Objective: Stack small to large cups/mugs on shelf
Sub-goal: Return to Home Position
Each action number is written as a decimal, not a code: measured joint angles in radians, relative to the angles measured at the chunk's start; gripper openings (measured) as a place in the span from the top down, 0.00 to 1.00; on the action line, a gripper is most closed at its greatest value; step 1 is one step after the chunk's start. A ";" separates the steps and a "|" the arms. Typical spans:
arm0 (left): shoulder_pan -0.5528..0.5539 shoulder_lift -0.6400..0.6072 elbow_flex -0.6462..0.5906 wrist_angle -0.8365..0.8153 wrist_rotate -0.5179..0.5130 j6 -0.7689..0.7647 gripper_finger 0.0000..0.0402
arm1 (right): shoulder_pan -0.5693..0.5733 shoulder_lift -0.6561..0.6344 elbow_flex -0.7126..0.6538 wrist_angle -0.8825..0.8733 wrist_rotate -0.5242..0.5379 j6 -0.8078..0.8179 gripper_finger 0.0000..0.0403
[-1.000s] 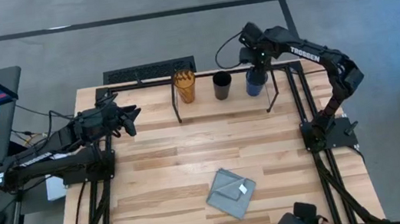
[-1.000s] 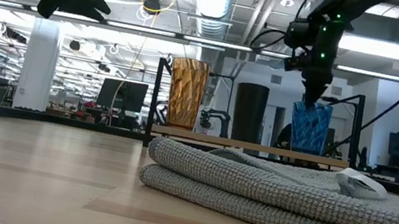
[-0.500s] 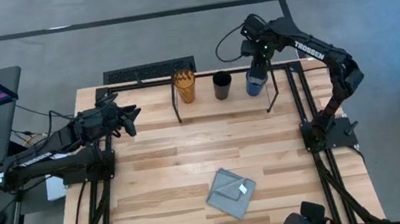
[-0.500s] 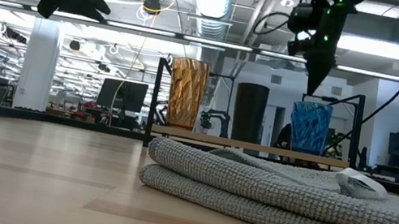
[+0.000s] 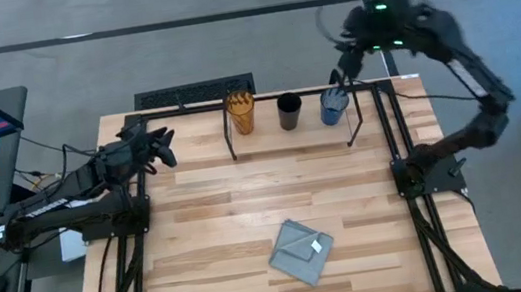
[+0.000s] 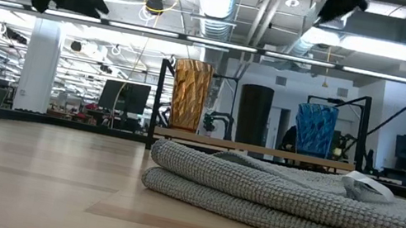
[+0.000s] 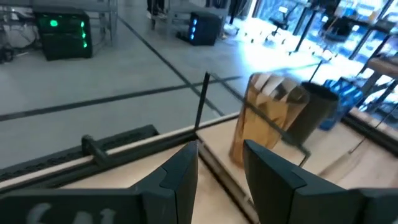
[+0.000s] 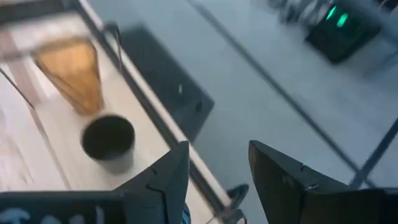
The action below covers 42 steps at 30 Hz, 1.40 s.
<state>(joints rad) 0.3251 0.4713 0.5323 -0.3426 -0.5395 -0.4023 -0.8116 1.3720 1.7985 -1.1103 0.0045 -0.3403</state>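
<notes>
Three cups stand upright in a row on the shelf [image 5: 309, 128] at the table's far edge: the amber tumbler [image 5: 241, 113], the black cup [image 5: 289, 112] and the blue cup [image 5: 333, 107]. The low view shows the same row: amber tumbler [image 6: 189, 95], black cup [image 6: 253, 114], blue cup [image 6: 314, 129]. My right gripper [image 5: 337, 77] is open, raised above the blue cup and apart from it. In its wrist view the right gripper [image 8: 214, 168] looks down on the black cup [image 8: 109, 140]. My left gripper [image 5: 161, 144] hovers open over the table's left side, facing the amber tumbler [image 7: 264, 118].
A folded grey cloth [image 5: 301, 252] lies on the near half of the table and fills the foreground of the low view as the cloth [image 6: 296, 206]. Thin black posts and a rail frame the shelf [image 6: 255, 149]. A dark strip [image 5: 193, 93] lies behind the table's far edge.
My right gripper has risen from the blue cup's rim, going up and toward the far edge, and now hangs well clear of it. The blue cup stays upright in its place on the shelf. My left gripper has shifted slightly toward the far edge.
</notes>
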 joint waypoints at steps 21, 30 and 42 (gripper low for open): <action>0.014 -0.001 0.000 0.180 0.082 0.234 0.70 | 0.000 -0.712 -0.719 0.599 -0.193 0.165 0.54; 0.100 -0.001 0.000 0.182 0.101 0.315 0.70 | -0.020 -0.948 -1.041 0.719 -0.318 0.216 0.53; 0.265 -0.003 0.000 0.184 0.178 0.355 0.70 | -0.211 -1.000 -1.257 0.890 -0.376 0.296 0.53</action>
<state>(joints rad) 0.5902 0.4684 0.5323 -0.1581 -0.3614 -0.0470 -1.0222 0.3717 0.5411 -0.2202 -0.3713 -0.0444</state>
